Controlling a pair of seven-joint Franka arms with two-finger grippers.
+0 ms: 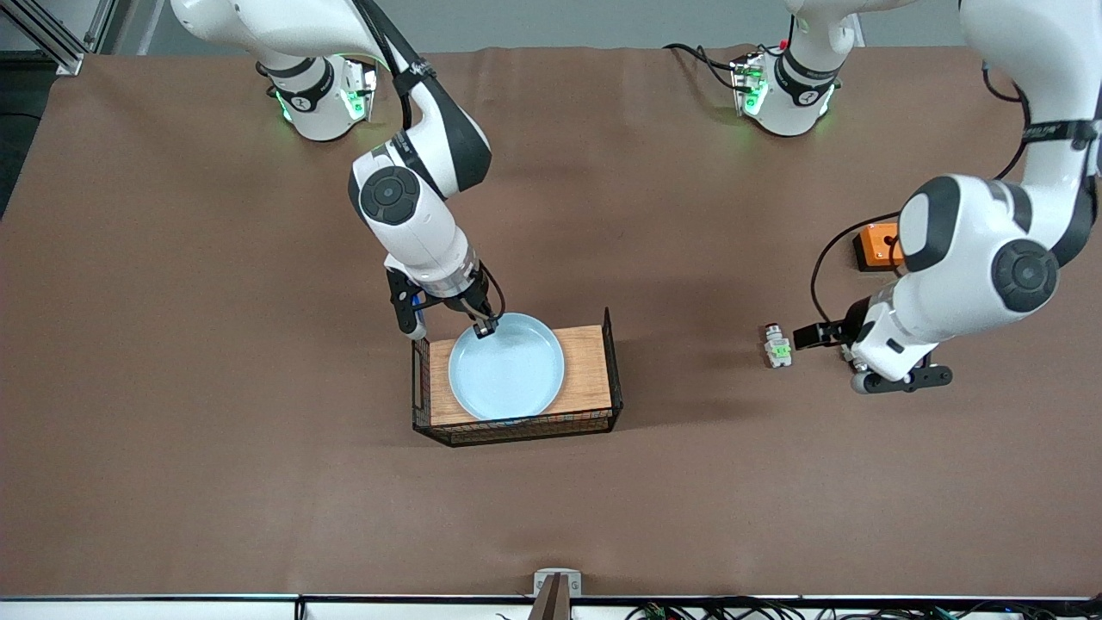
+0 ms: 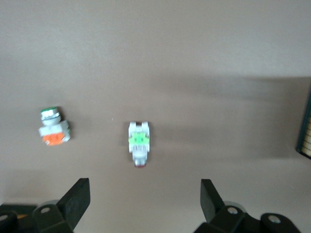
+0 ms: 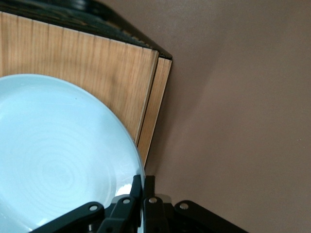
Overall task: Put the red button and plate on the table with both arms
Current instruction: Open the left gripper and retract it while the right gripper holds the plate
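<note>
While red button (image 1: 778, 345) lies freed under spread left gripper (image 2: 146, 204), right gripper (image 1: 486, 328) pinches plate (image 1: 506, 366) rim at 11 o'clock; next: lift plate off tray (image 1: 589, 370).

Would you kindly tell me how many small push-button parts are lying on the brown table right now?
2. The tiny white-grey button part with a green middle lies under the open left gripper. A similar small block with an orange side lies beside it, seen only in the left wrist view.

Wooden tray (image 1: 585, 370): black wire ends, mid-tabletop.
Orange box (image 1: 876, 245): well apart from tray, toward left arm's end.
Orange-topped block (image 2: 54, 131): near orange box.
</note>
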